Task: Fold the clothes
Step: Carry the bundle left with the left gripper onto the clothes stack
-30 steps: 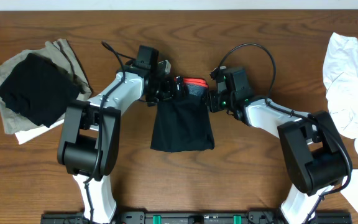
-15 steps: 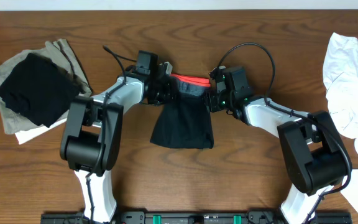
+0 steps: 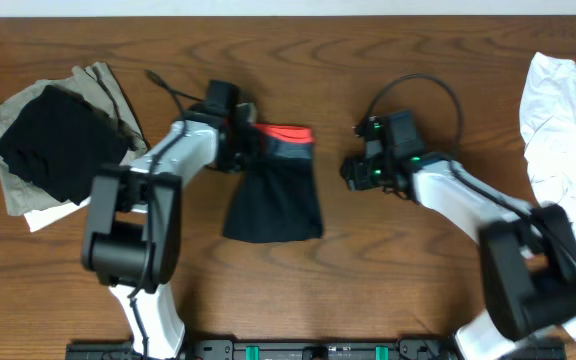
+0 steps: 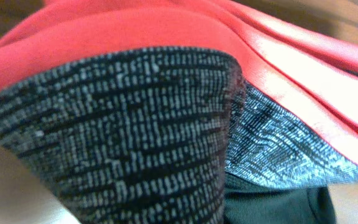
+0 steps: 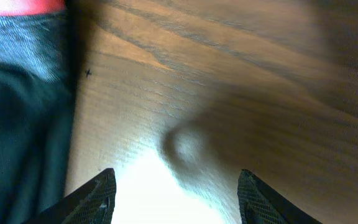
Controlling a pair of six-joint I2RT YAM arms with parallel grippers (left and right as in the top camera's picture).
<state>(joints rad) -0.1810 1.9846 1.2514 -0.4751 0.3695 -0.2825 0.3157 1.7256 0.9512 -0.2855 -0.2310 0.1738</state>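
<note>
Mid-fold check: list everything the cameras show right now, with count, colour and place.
leggings: one, black with a grey waistband edged coral-red, folded at table centre
black garment: one, black, on top of the left pile
khaki and white pieces: count unclear, khaki and white, under the black garment at far left
white shirt: one, white, crumpled at the right edge
table: one, brown wood, under everything
left pincer: one, black, shut on the leggings at the waistband's left end
right pincer: one, black, open over bare wood right of the leggings, holding nothing
</note>
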